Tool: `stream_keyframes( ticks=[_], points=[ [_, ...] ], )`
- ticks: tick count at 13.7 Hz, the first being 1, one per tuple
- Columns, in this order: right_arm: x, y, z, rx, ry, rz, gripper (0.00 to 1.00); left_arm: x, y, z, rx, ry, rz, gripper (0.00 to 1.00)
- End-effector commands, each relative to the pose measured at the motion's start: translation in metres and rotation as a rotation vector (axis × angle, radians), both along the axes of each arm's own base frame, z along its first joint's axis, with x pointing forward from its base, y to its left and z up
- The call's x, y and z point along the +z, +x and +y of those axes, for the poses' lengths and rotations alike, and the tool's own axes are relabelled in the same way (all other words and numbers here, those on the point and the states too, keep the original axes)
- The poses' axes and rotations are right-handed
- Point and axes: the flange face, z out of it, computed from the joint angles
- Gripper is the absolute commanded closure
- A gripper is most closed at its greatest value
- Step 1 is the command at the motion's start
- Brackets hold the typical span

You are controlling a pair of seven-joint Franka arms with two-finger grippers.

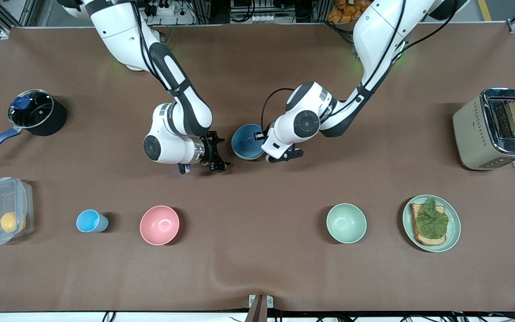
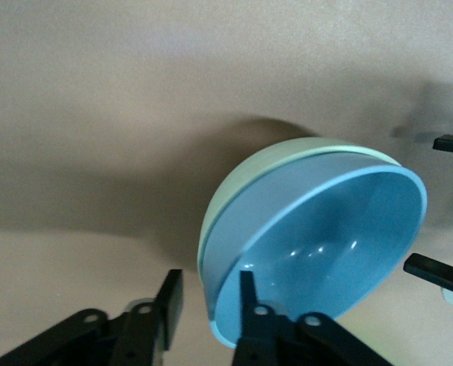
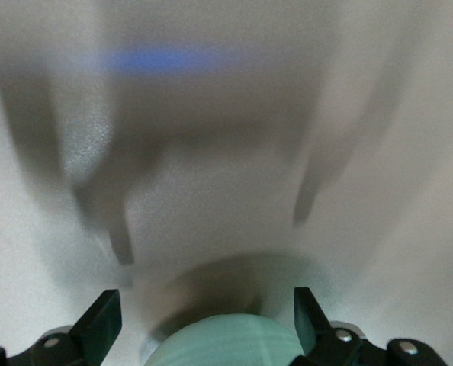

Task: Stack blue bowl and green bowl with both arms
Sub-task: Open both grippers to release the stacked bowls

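Observation:
The blue bowl (image 1: 246,142) sits nested inside the green bowl on the table's middle, between the two grippers. In the front view the green bowl is hidden under it. The left wrist view shows the blue bowl (image 2: 326,244) inside the green bowl (image 2: 245,179). My left gripper (image 1: 261,135) is open at the stack's rim, one finger inside the blue bowl and one outside (image 2: 208,290). My right gripper (image 1: 222,150) is open and empty beside the stack, toward the right arm's end. The green bowl's outer wall (image 3: 226,343) lies between its spread fingers (image 3: 204,305).
Nearer the front camera stand a pale mint bowl (image 1: 346,222), a pink bowl (image 1: 159,225), a light-blue cup (image 1: 90,221), a plate with toast (image 1: 453,232) and a clear box (image 1: 2,210). A pot (image 1: 38,112) and a toaster (image 1: 494,129) sit at the table's ends.

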Motion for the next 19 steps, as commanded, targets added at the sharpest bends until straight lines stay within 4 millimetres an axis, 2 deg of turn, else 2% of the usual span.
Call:
stream_keyframes(
  ticks=[1, 4, 6, 9, 11, 13, 14, 16, 17, 19],
  points=[
    [-0.003, 0.003, 0.002, -0.010, 0.021, -0.004, 0.00, 0.014, 0.001, -0.010, 0.034, 0.029, -0.021, 0.00],
    [-0.006, 0.001, -0.005, 0.031, 0.025, -0.005, 0.00, 0.049, 0.013, 0.002, 0.010, 0.051, -0.077, 0.00],
    [-0.001, 0.002, -0.018, 0.062, 0.049, 0.006, 0.00, 0.091, 0.037, 0.022, 0.007, 0.079, -0.124, 0.00],
    [0.018, 0.012, -0.058, 0.126, 0.010, 0.072, 0.00, 0.148, 0.083, 0.084, 0.045, 0.149, -0.181, 0.00],
    [0.032, 0.016, -0.081, 0.163, -0.018, 0.101, 0.00, 0.168, 0.114, 0.121, 0.064, 0.194, -0.241, 0.00],
    [0.045, 0.018, -0.106, 0.216, -0.054, 0.133, 0.00, 0.179, 0.146, 0.180, 0.021, 0.215, -0.266, 0.00],
    [0.049, 0.020, -0.117, 0.231, -0.073, 0.141, 0.00, 0.192, 0.160, 0.204, 0.005, 0.206, -0.289, 0.00],
    [0.058, 0.022, -0.132, 0.260, -0.074, 0.142, 0.00, 0.206, 0.172, 0.237, -0.025, 0.216, -0.290, 0.00],
    [0.063, 0.024, -0.142, 0.271, -0.061, 0.150, 0.00, 0.220, 0.176, 0.260, -0.040, 0.229, -0.310, 0.00],
    [0.079, 0.028, -0.178, 0.324, -0.047, 0.154, 0.00, 0.244, 0.173, 0.284, -0.074, 0.242, -0.324, 0.00]
  ],
)
